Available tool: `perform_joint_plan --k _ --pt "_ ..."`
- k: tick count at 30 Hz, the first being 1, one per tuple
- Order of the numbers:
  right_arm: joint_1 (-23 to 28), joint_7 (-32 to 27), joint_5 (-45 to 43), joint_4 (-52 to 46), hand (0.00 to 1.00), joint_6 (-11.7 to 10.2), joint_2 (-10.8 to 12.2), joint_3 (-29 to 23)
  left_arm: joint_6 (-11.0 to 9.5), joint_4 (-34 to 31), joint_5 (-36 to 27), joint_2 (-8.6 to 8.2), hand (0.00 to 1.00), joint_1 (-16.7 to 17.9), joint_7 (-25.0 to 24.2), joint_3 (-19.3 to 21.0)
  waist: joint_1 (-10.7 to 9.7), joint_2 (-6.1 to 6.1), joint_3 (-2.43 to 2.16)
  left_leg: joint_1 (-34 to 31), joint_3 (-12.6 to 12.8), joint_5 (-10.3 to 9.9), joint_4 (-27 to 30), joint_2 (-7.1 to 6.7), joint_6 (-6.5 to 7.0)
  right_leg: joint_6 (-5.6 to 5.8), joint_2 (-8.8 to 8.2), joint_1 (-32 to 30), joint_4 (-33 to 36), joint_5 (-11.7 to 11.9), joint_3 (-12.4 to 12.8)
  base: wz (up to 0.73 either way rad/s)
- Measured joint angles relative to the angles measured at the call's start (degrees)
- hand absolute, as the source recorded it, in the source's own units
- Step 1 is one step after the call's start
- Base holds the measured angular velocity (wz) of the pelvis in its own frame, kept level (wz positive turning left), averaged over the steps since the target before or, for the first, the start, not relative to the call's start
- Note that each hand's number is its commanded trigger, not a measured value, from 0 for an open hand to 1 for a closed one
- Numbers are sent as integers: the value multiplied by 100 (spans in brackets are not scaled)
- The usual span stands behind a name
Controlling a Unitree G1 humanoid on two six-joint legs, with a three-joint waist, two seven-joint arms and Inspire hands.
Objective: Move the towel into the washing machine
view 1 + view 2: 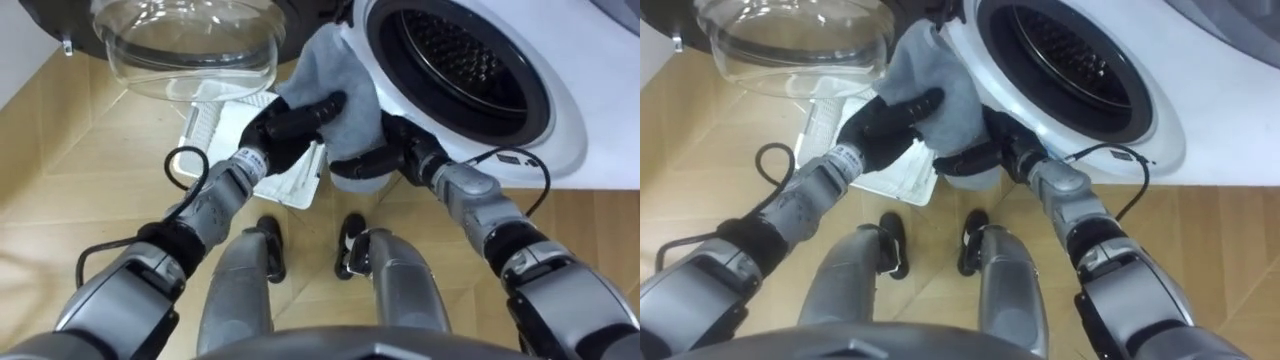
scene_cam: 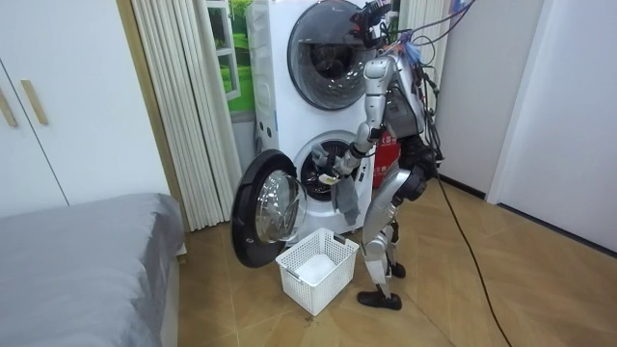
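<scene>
A grey towel (image 1: 340,95) is held up at the lower left rim of the washing machine's round opening (image 1: 455,60). My left hand (image 1: 290,122) is shut on it, dark fingers curled over its left side. My right hand (image 1: 380,158) is open at the towel's lower part from below. In the room view the towel (image 2: 345,198) hangs down in front of the lower machine's opening (image 2: 323,164). The perforated drum is dark inside.
The machine's glass door (image 1: 190,45) stands swung open to my left. A white slatted basket (image 1: 228,135) sits on the wooden floor under the door and my left arm. In the room view a bed (image 2: 77,260) lies at the room view's left.
</scene>
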Motion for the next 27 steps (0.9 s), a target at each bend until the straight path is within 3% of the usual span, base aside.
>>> perform_joint_plan --k 4,17,18,19,27 --pt "4 -83 -21 58 100 98 -27 -76 159 -252 -67 -17 100 -1 -33 13 -6 74 -54 3 -18 25 -12 -10 -7 -12 0 5 -3 19 -4 0" --pt "-12 -359 19 21 100 89 1 -232 231 -490 -101 -224 100 -66 36 195 3 91 -63 -3 -35 78 1 65 -75 -94 89 -2 -82 68 1 -1" --pt "-10 -358 18 22 100 89 -6 -230 232 -489 -101 -235 83 -66 46 194 0 90 -63 -4 -35 78 4 64 -75 -94 89 -2 -83 68 1 0" --pt "-6 -358 16 23 100 89 -10 -230 233 -489 -101 -236 0 -66 47 195 -2 91 -63 -4 -35 78 4 63 -75 -94 89 -2 -84 68 2 0" --pt "69 -353 64 34 100 130 46 -372 252 -489 -300 -294 0 -61 48 313 28 99 -58 -2 -31 78 -19 61 -75 -94 92 0 -107 68 6 0"
